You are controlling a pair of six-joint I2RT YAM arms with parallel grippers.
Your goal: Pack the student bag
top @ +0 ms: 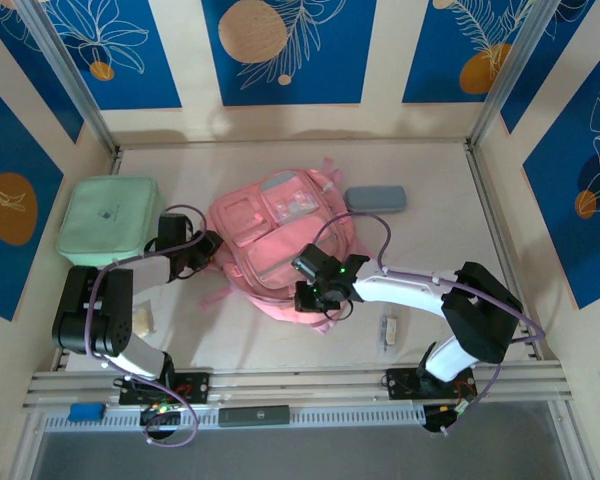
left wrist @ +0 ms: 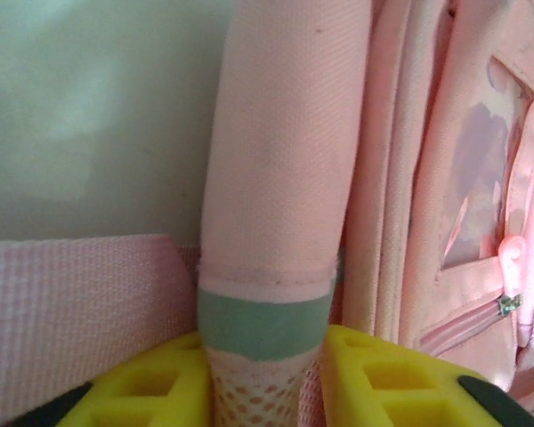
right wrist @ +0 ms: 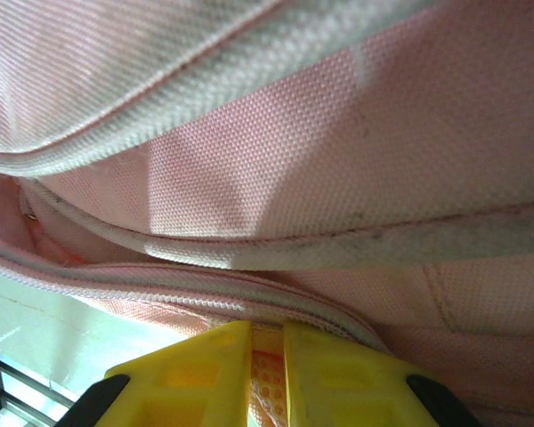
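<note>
Left gripper (left wrist: pixel 265 378) pinches shoulder strap (left wrist: pixel 276 178); right gripper (right wrist: pixel 265 356) sits part open on student bag (top: pixel 280 250) at a seam (opening step, probably). Next: pull apart to widen the mouth.

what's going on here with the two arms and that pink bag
Both arms are on the pink student bag. The left pincer grips its padded shoulder strap, and the right pincer is part open at a fabric edge at the bag's near side. A mint-green case and a grey pouch lie outside the bag, not yet packed.
</note>
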